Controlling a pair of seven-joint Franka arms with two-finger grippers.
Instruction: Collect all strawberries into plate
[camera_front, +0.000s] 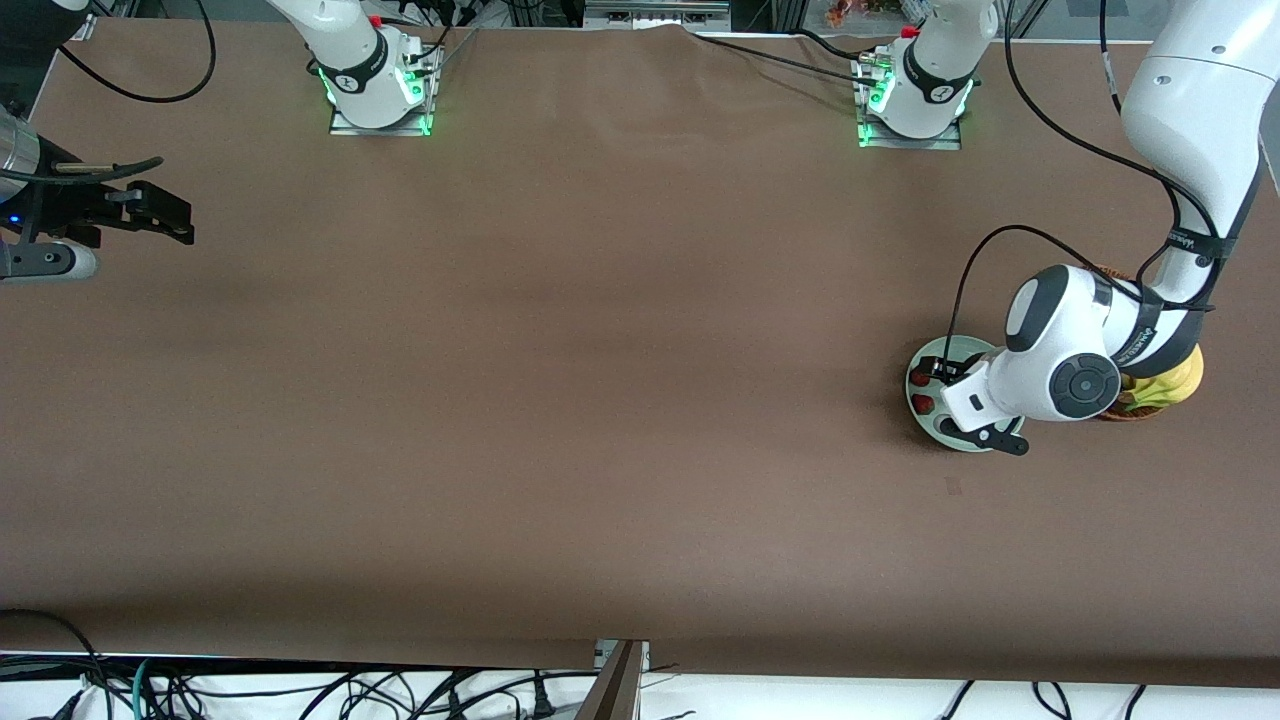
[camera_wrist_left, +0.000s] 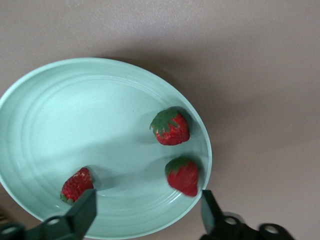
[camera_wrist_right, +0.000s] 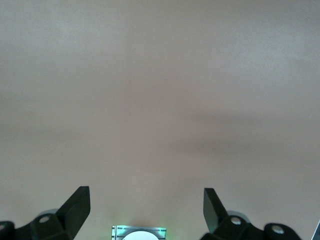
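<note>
At right of the front frame, the open left gripper (camera_wrist_left: 145, 212) hangs over the plate (camera_wrist_left: 60, 115) holding three soft, light strawberries (camera_wrist_left: 171, 128), best pinched gently at mid-body, while the open right gripper (camera_wrist_right: 146, 207) waits.

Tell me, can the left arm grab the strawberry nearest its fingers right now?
Probably yes. The left gripper hangs right over the plate with its fingers open and empty, and nothing covers that strawberry. The right gripper waits over bare table.
</note>
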